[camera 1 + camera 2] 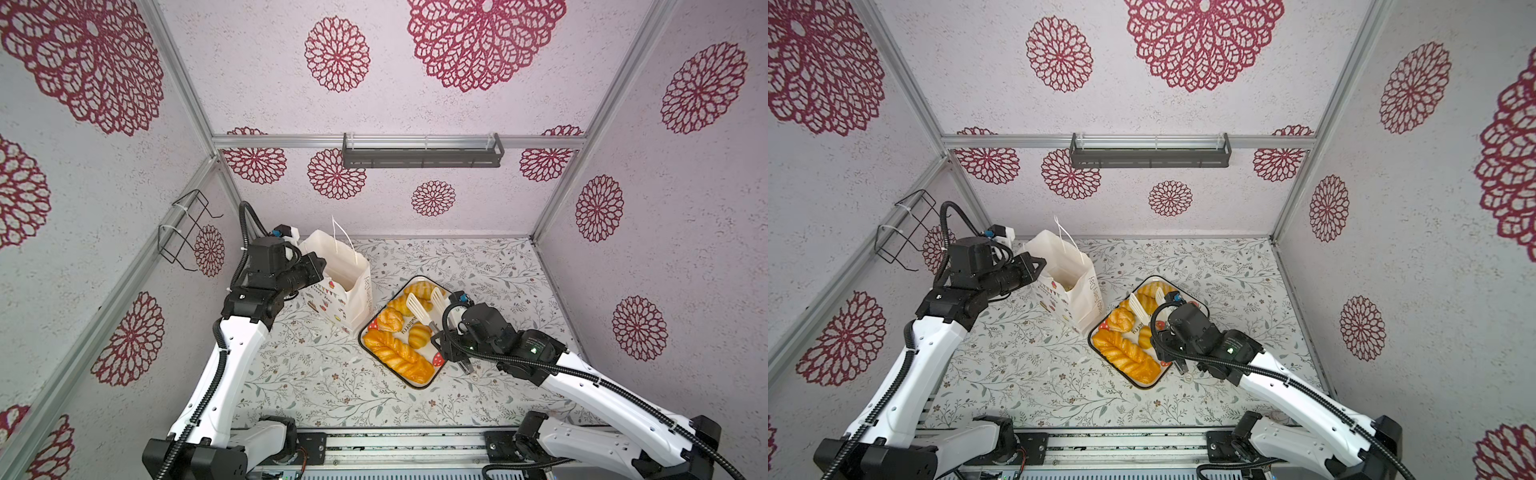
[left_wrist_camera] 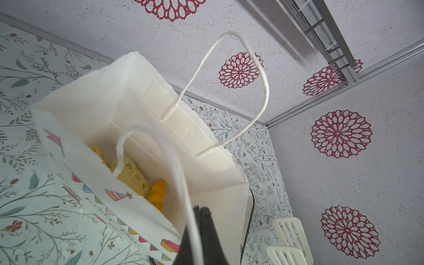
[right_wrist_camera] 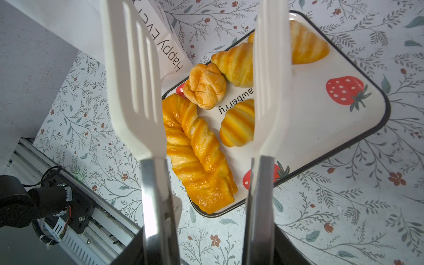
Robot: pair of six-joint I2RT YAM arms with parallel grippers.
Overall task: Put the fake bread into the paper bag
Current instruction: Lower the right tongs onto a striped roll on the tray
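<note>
The white paper bag (image 1: 353, 291) stands open at the back left of the table, beside the tray. Several yellow pieces of fake bread (image 2: 135, 176) lie at its bottom. My left gripper (image 1: 318, 266) is shut at the bag's left rim, and the near cord handle (image 2: 181, 183) runs across its fingers (image 2: 206, 229). More fake bread lies on the strawberry-print tray (image 1: 428, 380): a plaited loaf (image 1: 399, 357), a round roll (image 1: 419, 336), a knotted roll (image 3: 204, 86) and croissants (image 1: 419, 291). My right gripper (image 1: 440, 336) is half open around white slotted tongs (image 1: 419, 307). Their blades stand apart and empty above the tray.
A black wire rack (image 1: 183, 232) hangs on the left wall and a grey shelf (image 1: 422, 156) on the back wall. The arms' metal base rail (image 1: 395, 449) runs along the table's front edge. The floral tablecloth (image 1: 498, 270) lies bare to the right of the tray.
</note>
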